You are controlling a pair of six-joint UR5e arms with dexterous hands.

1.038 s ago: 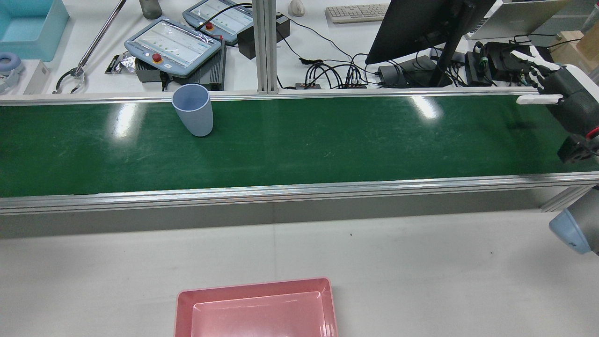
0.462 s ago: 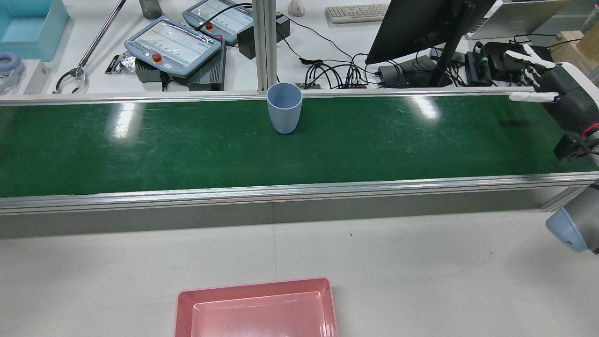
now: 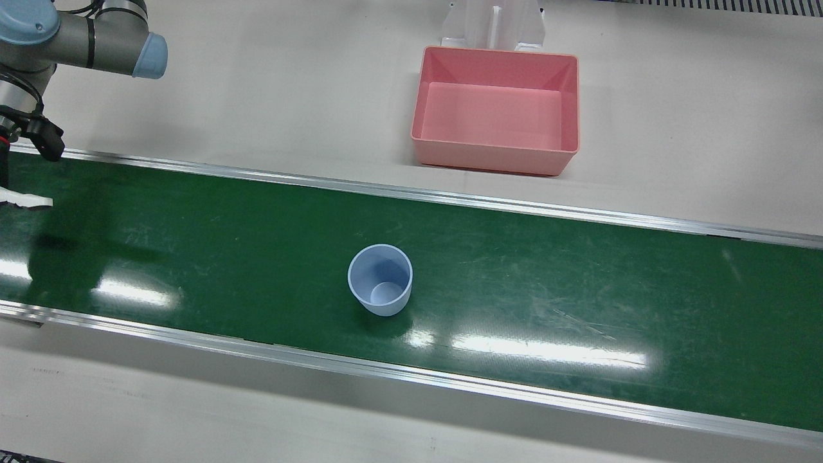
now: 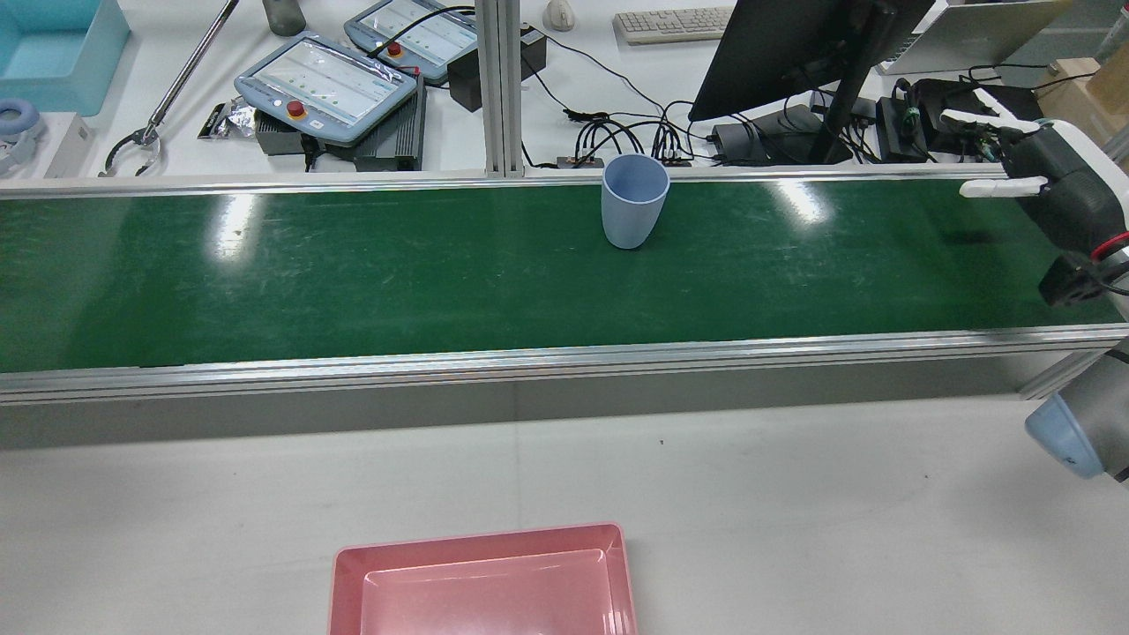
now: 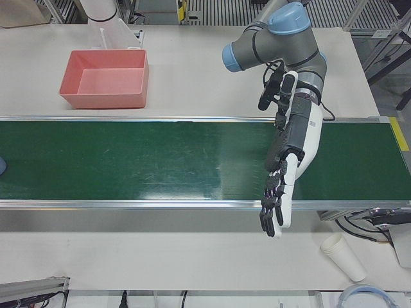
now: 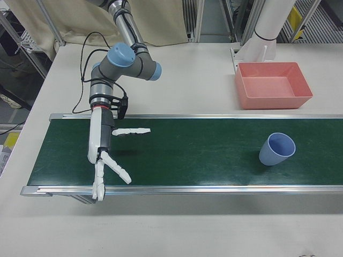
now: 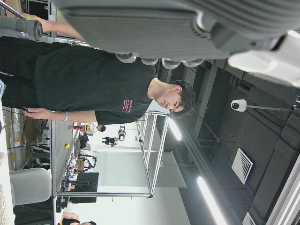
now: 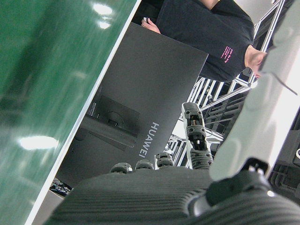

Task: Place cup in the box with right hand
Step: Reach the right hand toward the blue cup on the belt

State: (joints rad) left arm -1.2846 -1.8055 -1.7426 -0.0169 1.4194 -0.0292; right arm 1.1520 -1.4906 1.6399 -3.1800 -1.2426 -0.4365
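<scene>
On the conveyor: the light-blue cup [image 3: 380, 279] is standing upright and empty on the green belt [image 3: 578, 283], near mid-length and toward the operators' rail.
Right hand [image 6: 105, 160]: it is hovering over the belt's far end, well apart from the cup, fingers spread wide and gripping nothing; the pose suggests it is waiting for the cup to come within reach.
Left hand [image 5: 286, 173]: it is hanging over the opposite end of the belt, fingers extended and roughly together, apparently empty; the task gives it no part.
Pink box [image 3: 498, 112]: it is sitting empty on the white table [image 3: 257, 90] on the robot's side of the belt, just beyond the rail, so the carry is probably short.
Surface: the belt is showing glare and scuff marks.
Room: a monitor [image 4: 794, 44], teach pendants [image 4: 326, 84] and cables are lying beyond the belt.
</scene>
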